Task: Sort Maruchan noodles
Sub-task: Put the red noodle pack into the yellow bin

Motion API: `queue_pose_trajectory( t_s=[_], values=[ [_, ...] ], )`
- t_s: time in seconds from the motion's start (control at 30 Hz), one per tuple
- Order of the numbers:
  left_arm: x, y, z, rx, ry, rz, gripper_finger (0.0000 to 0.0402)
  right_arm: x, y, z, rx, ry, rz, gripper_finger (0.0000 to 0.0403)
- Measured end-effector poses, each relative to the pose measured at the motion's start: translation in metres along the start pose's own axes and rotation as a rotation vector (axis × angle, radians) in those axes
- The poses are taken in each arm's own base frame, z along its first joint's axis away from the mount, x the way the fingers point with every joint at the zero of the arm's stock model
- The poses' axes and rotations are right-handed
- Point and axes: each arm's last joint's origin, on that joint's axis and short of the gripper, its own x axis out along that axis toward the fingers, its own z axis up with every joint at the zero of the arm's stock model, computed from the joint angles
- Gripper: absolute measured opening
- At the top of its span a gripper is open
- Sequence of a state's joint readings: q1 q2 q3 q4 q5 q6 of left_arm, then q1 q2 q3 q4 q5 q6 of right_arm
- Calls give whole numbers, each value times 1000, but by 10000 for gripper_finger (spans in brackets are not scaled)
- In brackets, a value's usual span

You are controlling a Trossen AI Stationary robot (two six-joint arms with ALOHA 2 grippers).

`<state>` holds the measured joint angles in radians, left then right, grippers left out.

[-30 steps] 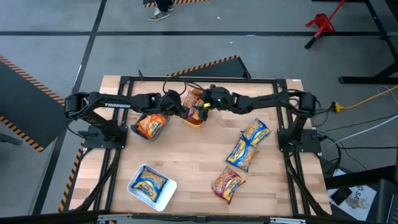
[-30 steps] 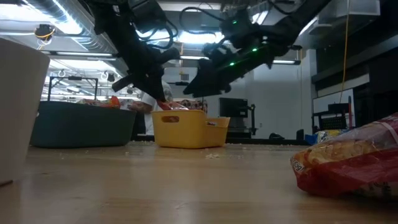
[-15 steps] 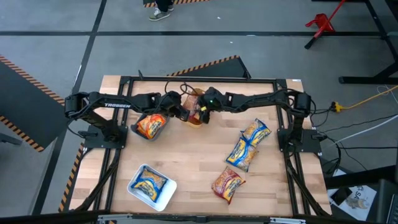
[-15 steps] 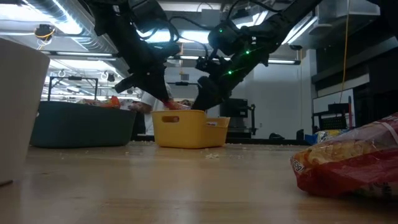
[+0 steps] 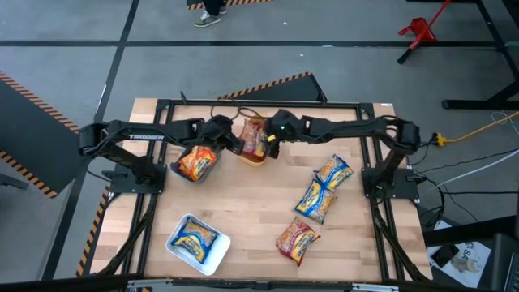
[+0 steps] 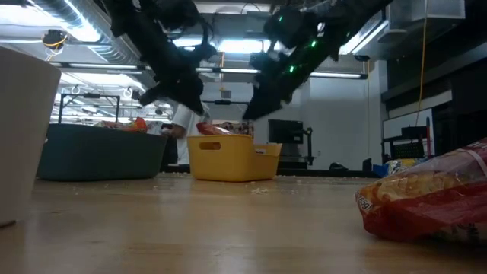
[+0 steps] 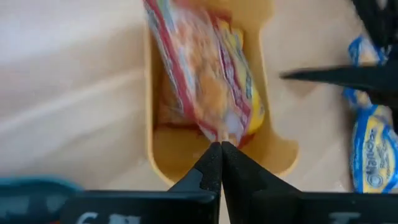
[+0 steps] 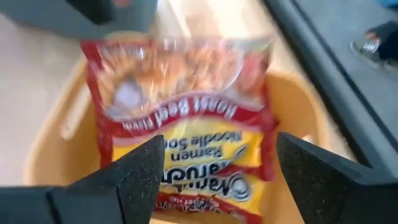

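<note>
Both arms meet over the yellow tray [image 5: 254, 156] at the far middle of the table [image 5: 251, 219]. The left tool [image 7: 217, 152] has its two fingers pressed together, tips right at the lower edge of the red packet [image 7: 208, 74] that stands tilted inside the tray; whether it actually pinches that edge can't be told. The right tool [image 8: 217, 168] hangs just above the same red packet [image 8: 186, 118] with its fingers spread wide, one on either side, not touching it. The label reads roast beef flavor ramen.

In the high view the left tool [image 5: 231, 142] comes in from the left side of the tray and the right tool [image 5: 272, 146] from the right, with the packet between them.

The other noodles: an orange packet [image 5: 195, 163] sits in the dark teal tray [image 5: 180, 172] just left of the yellow one. A blue-and-yellow packet [image 5: 195, 239] lies in the white tray [image 5: 212, 261] near the front left. Two blue-and-yellow packets [image 5: 323, 188] lie loose on the right side of the table, touching each other, and a red-orange packet [image 5: 297, 238] lies loose nearer the front, well apart from both tools.
</note>
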<state>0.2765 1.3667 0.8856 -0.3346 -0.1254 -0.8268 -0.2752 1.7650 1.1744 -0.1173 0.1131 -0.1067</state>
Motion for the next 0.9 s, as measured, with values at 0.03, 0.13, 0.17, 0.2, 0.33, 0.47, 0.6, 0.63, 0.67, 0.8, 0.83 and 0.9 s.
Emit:
queue_pose_trajectory(
  t_s=[0.03,0.13,0.17,0.2,0.33,0.47,0.6,0.63,0.67,0.8,0.83,0.9],
  values=[
    [-4,-1,2,-4,-30,-5,3,-8,-1,5,0,-22,-1,294],
    [-22,0,9,-19,-112,-14,2,-35,-6,16,4,-70,-7,294],
    [-28,-1,12,-24,-147,-23,2,-45,-7,19,5,-85,-9,294],
    [-33,-2,13,-27,-175,-30,1,-55,-9,22,6,-93,-8,294],
    [-45,-12,18,31,-272,-114,7,-98,-11,26,11,-110,74,294],
    [-45,-32,18,136,-333,-263,24,-149,-12,25,28,-134,186,294],
    [-40,-59,6,284,-316,-490,51,-196,-9,14,29,-117,295,294],
    [-39,-65,1,323,-296,-549,59,-208,-7,9,23,-104,316,294],
    [-38,-72,-5,360,-283,-610,67,-217,-5,5,16,-90,331,294],
    [-27,-95,-35,492,-225,-730,97,-247,8,-11,7,-51,402,294],
    [-25,-99,-42,519,-212,-752,105,-252,12,-15,3,-42,426,294],
    [-20,-106,-56,560,-188,-782,120,-260,23,-24,0,-15,479,294]
  ],
)
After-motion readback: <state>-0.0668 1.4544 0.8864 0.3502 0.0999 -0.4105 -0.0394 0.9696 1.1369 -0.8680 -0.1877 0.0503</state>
